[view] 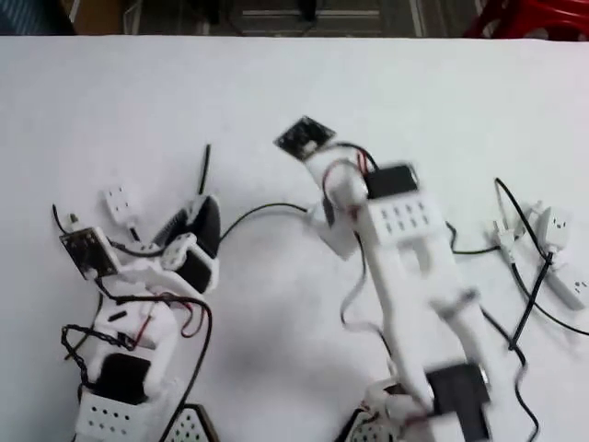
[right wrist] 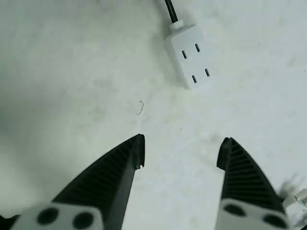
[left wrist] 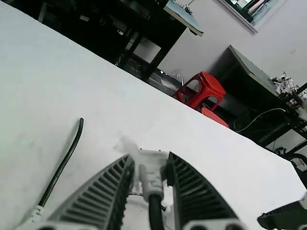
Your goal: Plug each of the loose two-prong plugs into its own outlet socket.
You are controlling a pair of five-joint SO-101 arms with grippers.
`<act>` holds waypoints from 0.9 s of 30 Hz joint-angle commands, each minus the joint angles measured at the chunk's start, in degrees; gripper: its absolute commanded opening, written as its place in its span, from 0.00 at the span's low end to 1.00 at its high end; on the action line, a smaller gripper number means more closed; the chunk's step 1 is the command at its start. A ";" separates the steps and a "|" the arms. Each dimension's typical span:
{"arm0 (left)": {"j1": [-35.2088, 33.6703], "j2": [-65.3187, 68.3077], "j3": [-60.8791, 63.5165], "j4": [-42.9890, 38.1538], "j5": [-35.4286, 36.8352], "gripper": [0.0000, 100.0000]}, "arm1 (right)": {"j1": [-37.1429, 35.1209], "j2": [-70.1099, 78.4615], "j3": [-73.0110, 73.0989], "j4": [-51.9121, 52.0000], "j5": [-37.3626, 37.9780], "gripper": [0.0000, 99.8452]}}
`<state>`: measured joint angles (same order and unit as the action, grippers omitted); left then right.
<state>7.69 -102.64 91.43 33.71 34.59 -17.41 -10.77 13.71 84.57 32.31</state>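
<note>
Left claw (left wrist: 149,158) first. Its own wrist camera has the two ribbed fingers (left wrist: 112,184) pinched narrow on a white plug (left wrist: 151,175), with the plug's black cord running back between them, low over the white table (left wrist: 72,86). Beside it lies a loose black cable (left wrist: 64,160), its tip bare on the tabletop.

From overhead, that claw sits on the left side of the table and the cable points away from it, but the plug in the grip is too hidden there to make out. What the overhead view adds is a small white block (view: 118,203) with dark slots, just beside the left arm (view: 138,313).

Over to the right claw (right wrist: 180,143): spread wide, nothing between its fingers, hanging over bare table. Ahead of it lies a slotted socket piece (right wrist: 189,55), white, with two pairs of slots all free and a black cord leaving one end. I cannot tell where that piece lies in the overhead view, because the right arm (view: 405,249) covers the middle of the table there.

Overhead does show a cluster of white sockets (view: 555,228) near the right edge and a second small plug (view: 504,241), threaded with black cords (view: 526,304).
</note>
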 commanded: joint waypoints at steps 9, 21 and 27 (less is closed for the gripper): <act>-1.19 41.80 -21.54 -0.09 -2.73 0.02 | -0.66 26.86 -21.89 -0.22 9.14 0.26; -7.25 80.31 -38.42 0.18 -2.55 0.02 | 0.13 37.49 -26.29 2.59 15.65 0.26; -7.52 88.40 -43.25 0.44 -2.64 0.02 | 0.84 41.71 -26.29 -1.27 15.47 0.21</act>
<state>1.19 -17.01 52.66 33.71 32.40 -17.14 30.02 -11.16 84.92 47.52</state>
